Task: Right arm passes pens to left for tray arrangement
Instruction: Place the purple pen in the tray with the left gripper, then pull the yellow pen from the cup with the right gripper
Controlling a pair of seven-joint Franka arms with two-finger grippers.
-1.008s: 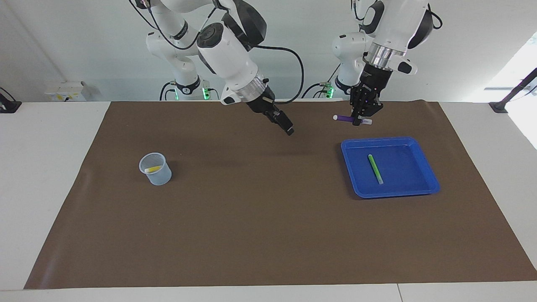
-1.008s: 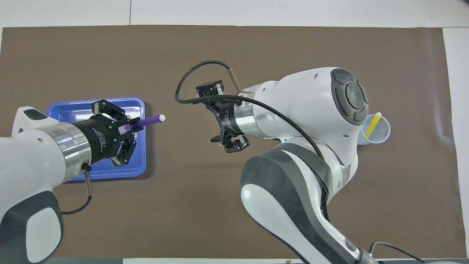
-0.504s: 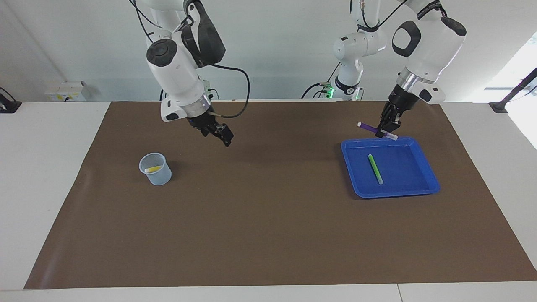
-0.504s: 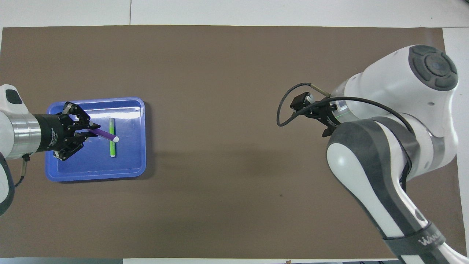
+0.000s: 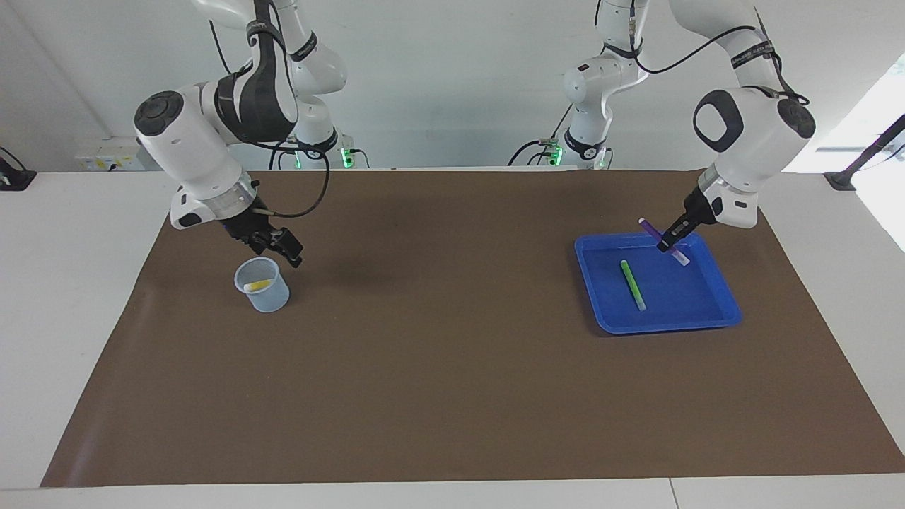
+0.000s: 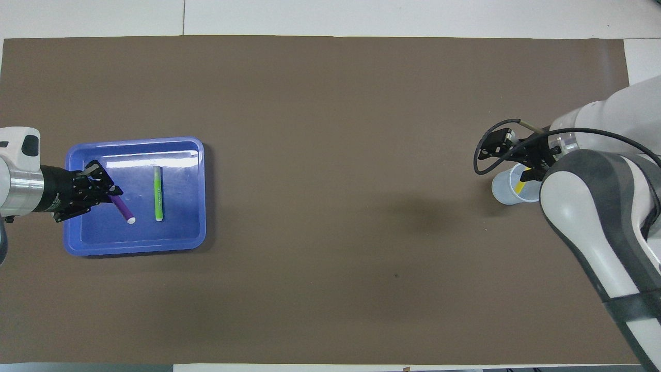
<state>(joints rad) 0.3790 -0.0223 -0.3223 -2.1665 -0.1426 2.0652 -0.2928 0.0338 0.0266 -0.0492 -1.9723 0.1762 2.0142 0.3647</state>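
The blue tray [image 5: 664, 328] [image 6: 134, 250] lies toward the left arm's end of the table. A green pen [image 5: 633, 284] [image 6: 158, 192] lies flat in it. My left gripper [image 5: 667, 244] [image 6: 110, 195] hangs over the tray, shut on the purple pen [image 5: 647, 225] [image 6: 123, 209]. That pen is about level, well above the tray floor. Toward the right arm's end, a translucent cup [image 5: 267, 298] [image 6: 503, 190] holds the yellow pen [image 5: 258, 285] [image 6: 521, 182]. My right gripper [image 5: 288, 253] hovers open over the cup's rim, holding nothing.
A brown mat [image 5: 438, 367] covers most of the white table [image 5: 78, 283]. The white bases of my two arms, with green lights [image 5: 346, 157], stand at the robots' end. The right arm's big elbow [image 6: 594, 217] hides part of the cup from above.
The left gripper carried the purple pen from beside the tray to over it and lowered it. The right arm swung from mid-table to over the cup.
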